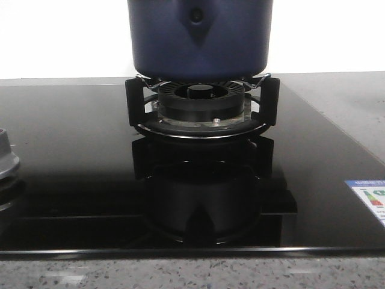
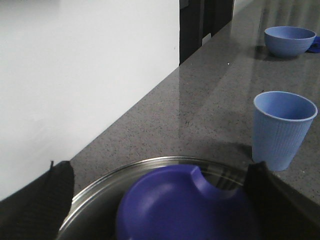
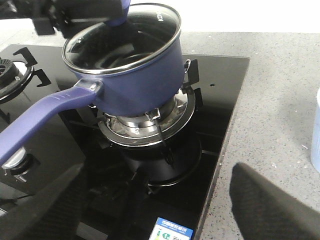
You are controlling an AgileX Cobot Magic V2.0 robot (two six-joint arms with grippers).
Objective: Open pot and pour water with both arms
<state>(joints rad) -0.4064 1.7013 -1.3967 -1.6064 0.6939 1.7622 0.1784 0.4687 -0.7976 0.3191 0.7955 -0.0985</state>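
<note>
The dark navy pot [image 1: 198, 42] sits on the black gas burner [image 1: 201, 102], its glass lid [image 3: 125, 40] on and its long blue handle [image 3: 45, 115] reaching toward the right wrist camera. My left gripper [image 2: 160, 192] is open over the lid, its fingers either side of the blue lid knob [image 2: 185, 205], the left one clearly apart from it. The steel lid rim [image 2: 100, 187] curves below. My right gripper [image 3: 165, 200] hangs open above the hob in front of the pot, holding nothing. Neither gripper shows in the front view.
A light blue cup [image 2: 282, 127] and a blue bowl [image 2: 289, 40] stand on the grey speckled counter beyond the pot. A second burner [image 1: 6, 159] sits at the hob's left. An energy sticker [image 1: 370, 195] marks the glass hob's right front corner.
</note>
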